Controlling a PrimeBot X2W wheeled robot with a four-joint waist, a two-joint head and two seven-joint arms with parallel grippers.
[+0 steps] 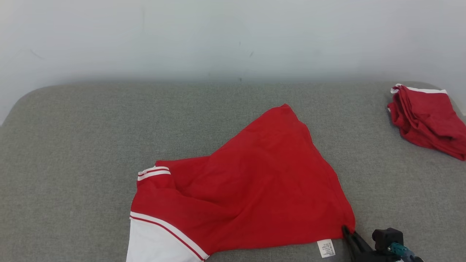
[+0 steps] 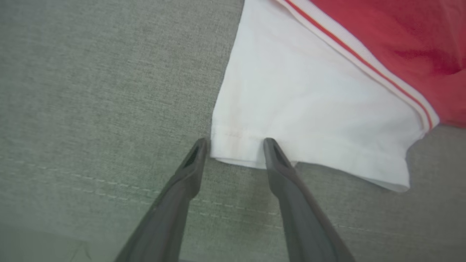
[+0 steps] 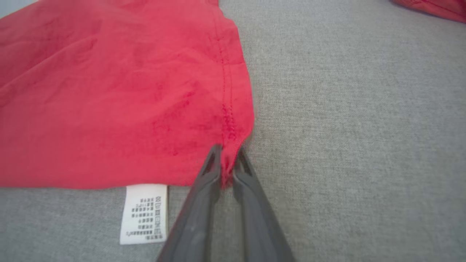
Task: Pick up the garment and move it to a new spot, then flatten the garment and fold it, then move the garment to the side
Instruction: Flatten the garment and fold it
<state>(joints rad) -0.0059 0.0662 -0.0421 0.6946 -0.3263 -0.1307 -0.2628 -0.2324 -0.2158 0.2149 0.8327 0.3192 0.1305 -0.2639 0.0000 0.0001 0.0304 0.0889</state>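
The garment [image 1: 251, 189] is a red shirt with a white, red-striped panel, lying rumpled on the grey cushion. My right gripper [image 1: 345, 230] is shut on its lower right hem corner; in the right wrist view the fingers pinch the red fabric [image 3: 228, 160] by the side seam, next to a white care label [image 3: 143, 213]. My left gripper [image 2: 236, 142] is open at the hem of the white panel [image 2: 309, 112], one fingertip at the panel's corner edge, the other resting on its hem.
A folded red garment [image 1: 429, 120] with white trim lies at the far right of the grey cushion [image 1: 91, 153]. A pale wall rises behind. A stitched seam [image 2: 91, 180] runs along the cushion's near edge.
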